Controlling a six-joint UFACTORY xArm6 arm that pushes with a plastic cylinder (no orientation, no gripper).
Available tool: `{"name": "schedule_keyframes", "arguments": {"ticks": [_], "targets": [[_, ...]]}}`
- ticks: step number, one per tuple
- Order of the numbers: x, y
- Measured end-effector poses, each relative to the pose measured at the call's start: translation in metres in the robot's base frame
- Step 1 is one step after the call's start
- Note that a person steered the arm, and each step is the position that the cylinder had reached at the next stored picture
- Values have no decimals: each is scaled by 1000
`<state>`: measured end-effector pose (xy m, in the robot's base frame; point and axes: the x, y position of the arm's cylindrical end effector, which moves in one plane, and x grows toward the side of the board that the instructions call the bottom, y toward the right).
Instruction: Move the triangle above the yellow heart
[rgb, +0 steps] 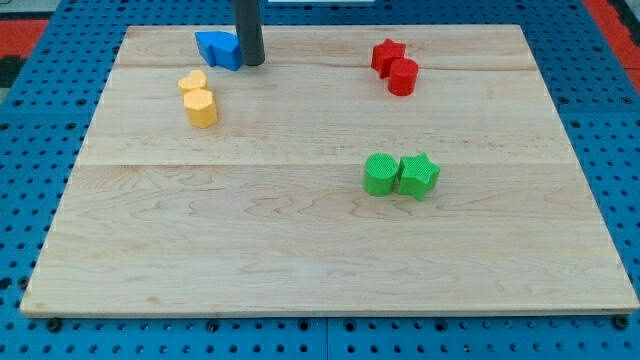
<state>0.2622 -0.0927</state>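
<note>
Pale wood makes up the table (320, 250), a planked board lying on a blue perforated surface (40, 140) that shows on all sides of it.

Camera view: in the upper left of the frame sits the blue triangle (219, 48), close to the table's top edge. My tip (250, 63) stands just at the right side of a second blue block, to the right of the triangle, touching it or very nearly so; the dark rod rises from there out of the top of the frame. There is no gripper on this arm, only the rod, so nothing can be said of any spread or pinch.

Below the triangle and slightly to its left lies the yellow heart (192, 82), apart from the triangle by a small gap. Touching the heart's lower right is a second yellow block (201, 108), upright and roughly hexagonal in outline.

In the upper right of the frame a red star (387, 55) touches a red cylinder (402, 77) just below and to its right.

Right of centre, a green cylinder-like block (380, 173) and a green star (419, 175) sit side by side, touching.
</note>
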Motion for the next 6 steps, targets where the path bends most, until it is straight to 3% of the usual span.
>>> {"name": "schedule_keyframes", "arguments": {"ticks": [2, 3, 4, 5, 6], "targets": [[14, 3], [2, 10], [-40, 6], [-64, -85], [-63, -118]]}}
